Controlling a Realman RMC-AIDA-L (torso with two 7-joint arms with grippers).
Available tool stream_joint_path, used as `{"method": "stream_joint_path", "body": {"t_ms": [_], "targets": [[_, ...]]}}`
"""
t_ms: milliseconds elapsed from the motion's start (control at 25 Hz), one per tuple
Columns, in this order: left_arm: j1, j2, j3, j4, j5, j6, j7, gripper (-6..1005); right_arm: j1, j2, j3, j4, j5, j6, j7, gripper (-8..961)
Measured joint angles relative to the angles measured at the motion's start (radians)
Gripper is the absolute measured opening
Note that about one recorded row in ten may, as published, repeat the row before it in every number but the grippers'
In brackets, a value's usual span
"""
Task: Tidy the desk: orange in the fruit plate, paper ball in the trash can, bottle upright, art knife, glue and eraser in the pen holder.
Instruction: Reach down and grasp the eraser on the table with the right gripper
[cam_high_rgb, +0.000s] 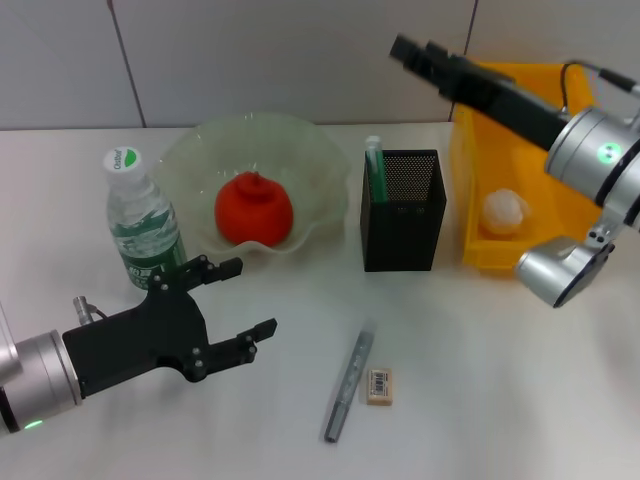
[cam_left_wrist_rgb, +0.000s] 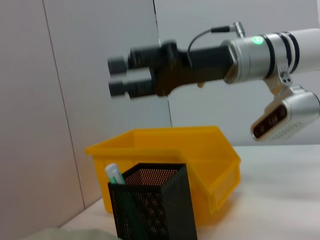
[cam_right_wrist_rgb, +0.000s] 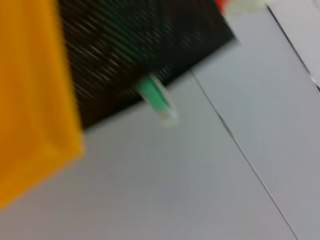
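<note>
Your left gripper (cam_high_rgb: 243, 303) hovers near the surface's front-left corner, fingers wide, empty. The slim grey metallic art knife (cam_high_rgb: 348, 384) lies near the front edge, tiny beige barcode-labelled eraser (cam_high_rgb: 380, 386) just beside it.

- I see the plain white flat desk (cam_high_rgb: 500, 400) carrying everything here.
- At about 9 o'clock the clear plastic water bottle (cam_high_rgb: 140, 225) with green label and white cap stands upright on it.
- Toward 11 o'clock sits the wide pale green glass fruit plate (cam_high_rgb: 200, 160) with its wavy rim.
- Near centre, around 12 o'clock, the square black metal mesh pen holder (cam_high_rgb: 402, 212) stands, and just beside it at 2 o'clock rests the large bright yellow rectangular plastic trash can (cam_high_rgb: 470, 180).
- At 6 o'clock the slim grey metallic art knife (cam_high_rgb: 348, 385) lies flat, and the tiny beige eraser (cam_high_rgb: 380, 385) with a barcode label lies just beside it.
</note>
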Motion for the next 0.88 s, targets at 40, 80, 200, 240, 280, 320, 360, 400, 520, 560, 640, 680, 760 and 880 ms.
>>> {"method": "stream_joint_path", "body": {"t_ms": [40, 80, 200, 240, 280, 320, 360, 400, 520, 560, 640, 680, 760, 880], "targets": [[0.000, 0.000, 0.002, -0.001, -0.005, 0.003, 0.000, 785, -0.001, -0.001, 0.002, 0.001, 0.037, -0.025, 0.004, 597], [0.000, 0.000, 0.003, -0.004, -0.010, 0.006, 0.000, 785, -0.002, -0.002, 0.004, 0.008, 0.129, -0.082, 0.015, 617], [0.000, 0.000, 0.005, -0.012, -0.016, 0.018, -0.004, 785, 0.000, -0.003, 0.004, 0.027, 0.239, -0.146, 0.041, 616], [-0.001, 0.000, 0.006, -0.015, -0.017, 0.024, -0.006, 785, 0.002, -0.004, 0.004, 0.038, 0.287, -0.177, 0.063, 616], [-0.002, 0.000, 0.006, -0.015, -0.017, 0.028, -0.009, 785, 0.008, -0.005, 0.004, 0.056, 0.383, -0.244, 0.141, 616], [-0.003, 0.000, 0.006, -0.016, -0.017, 0.031, -0.010, 785, 0.008, -0.005, 0.004, 0.056, 0.383, -0.244, 0.141, 617], [-0.004, 0.000, 0.006, -0.019, -0.017, 0.035, -0.010, 785, 0.009, -0.006, 0.003, 0.061, 0.424, -0.272, 0.198, 618], [-0.008, 0.000, 0.004, -0.026, -0.017, 0.039, -0.010, 785, 0.010, -0.006, 0.003, 0.065, 0.458, -0.297, 0.250, 619], [-0.014, 0.000, 0.000, -0.042, -0.019, 0.049, -0.011, 785, 0.008, -0.006, 0.005, 0.070, 0.563, -0.383, 0.481, 622], [-0.015, 0.000, -0.001, -0.045, -0.020, 0.051, -0.012, 785, 0.008, -0.006, 0.005, 0.069, 0.594, -0.402, 0.552, 623], [-0.016, 0.000, 0.000, -0.051, -0.024, 0.055, -0.020, 785, 0.005, -0.006, 0.005, 0.061, 0.663, -0.444, 0.723, 626], [-0.017, 0.000, 0.002, -0.052, -0.029, 0.059, -0.028, 785, 0.004, -0.006, 0.005, 0.057, 0.691, -0.462, 0.802, 627], [-0.018, 0.000, 0.003, -0.053, -0.035, 0.066, -0.042, 785, 0.001, -0.006, 0.004, 0.045, 0.743, -0.502, 1.001, 629], [-0.016, 0.000, -0.001, -0.053, -0.037, 0.074, -0.050, 785, -0.007, -0.005, 0.005, 0.018, 0.785, -0.520, 1.327, 632]]}}
